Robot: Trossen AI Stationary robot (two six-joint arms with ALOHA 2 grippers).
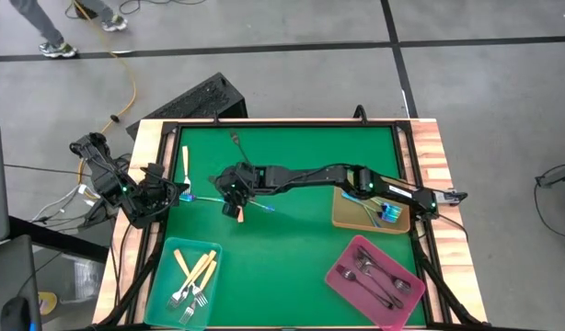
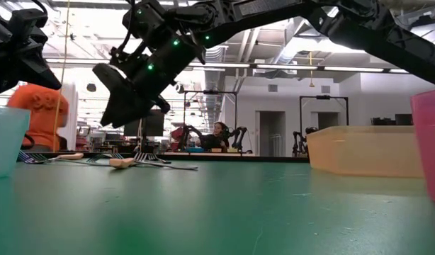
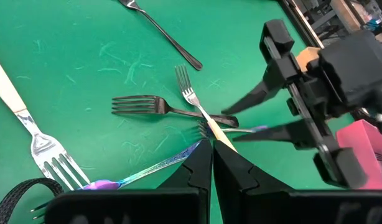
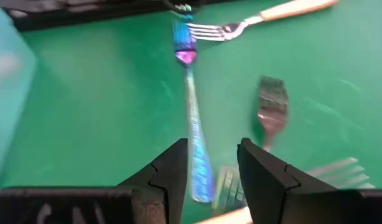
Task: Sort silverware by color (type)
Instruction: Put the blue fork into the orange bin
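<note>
Right gripper (image 4: 211,177) hangs open, empty, over a blurred rainbow fork (image 4: 194,118) — left gripper (image 3: 211,165) shut, its tips hiding part of the forks (image 3: 197,115).

Even, bright overhead light fills the high view; the green table (image 1: 282,239) shows only soft, short shadows under the arms, and no hard glare. In the low view the ceiling lamps (image 2: 288,67) at twelve o'clock burn white, leaving the arm in front as a dark silhouette, while the near table surface at six o'clock is out of focus. The left wrist view is crisp, with glints on the cream-handled fork (image 3: 35,140) at eight o'clock. The right wrist view is smeared: the rainbow fork (image 4: 194,124) and dark fork (image 4: 272,109) look blurred.
</note>
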